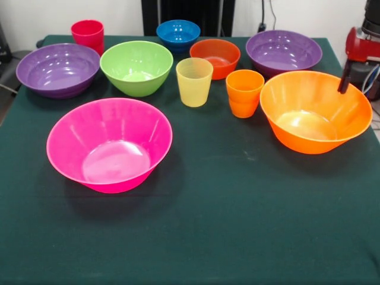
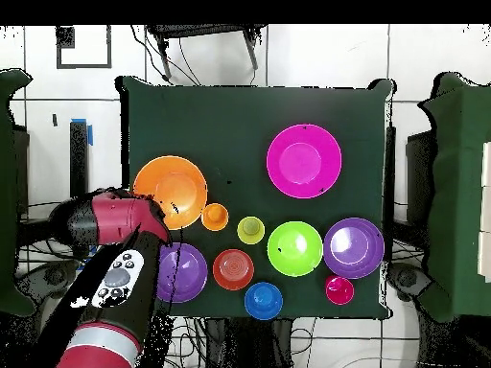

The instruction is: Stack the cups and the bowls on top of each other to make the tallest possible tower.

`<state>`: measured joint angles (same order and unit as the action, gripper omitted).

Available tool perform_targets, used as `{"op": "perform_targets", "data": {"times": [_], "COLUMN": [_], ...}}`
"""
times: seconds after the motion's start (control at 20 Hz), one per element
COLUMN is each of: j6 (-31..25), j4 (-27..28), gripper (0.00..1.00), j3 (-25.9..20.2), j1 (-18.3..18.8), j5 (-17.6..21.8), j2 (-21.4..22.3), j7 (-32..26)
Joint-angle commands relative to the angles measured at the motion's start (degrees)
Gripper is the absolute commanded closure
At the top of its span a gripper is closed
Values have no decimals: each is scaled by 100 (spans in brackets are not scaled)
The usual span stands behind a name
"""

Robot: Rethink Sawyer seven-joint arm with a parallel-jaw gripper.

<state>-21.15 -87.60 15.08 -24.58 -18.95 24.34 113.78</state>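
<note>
Bowls and cups stand apart on the green bench [image 1: 237, 225], nothing stacked. My hand [image 1: 343, 83] hangs over the far rim of the large orange bowl [image 1: 314, 113]; I cannot tell if it is open or closed. The pink bowl [image 1: 110, 145] is nearest the camera. Behind it stand the green bowl [image 1: 136, 66], 2 purple bowls [image 1: 57, 69] [image 1: 284, 51], the blue bowl [image 1: 178, 32] and the orange-red bowl [image 1: 215, 56]. The yellow cup [image 1: 194, 81] and the orange cup [image 1: 244, 92] are in the middle, the red cup [image 1: 88, 34] at the far corner.

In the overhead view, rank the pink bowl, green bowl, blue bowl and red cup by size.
1. pink bowl
2. green bowl
3. blue bowl
4. red cup
The camera looks straight down, so nearness hardly skews this.
</note>
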Motion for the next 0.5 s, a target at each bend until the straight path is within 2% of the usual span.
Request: {"op": "perform_targets", "data": {"times": [0.05,0.5], "j6": [-53,90], "j4": [39,138], "gripper": [0,0], "j3": [-621,-608], "j1": [-153,-271], "j5": [-260,-438], "j2": [-368,-522], "j7": [1240,1260]}}
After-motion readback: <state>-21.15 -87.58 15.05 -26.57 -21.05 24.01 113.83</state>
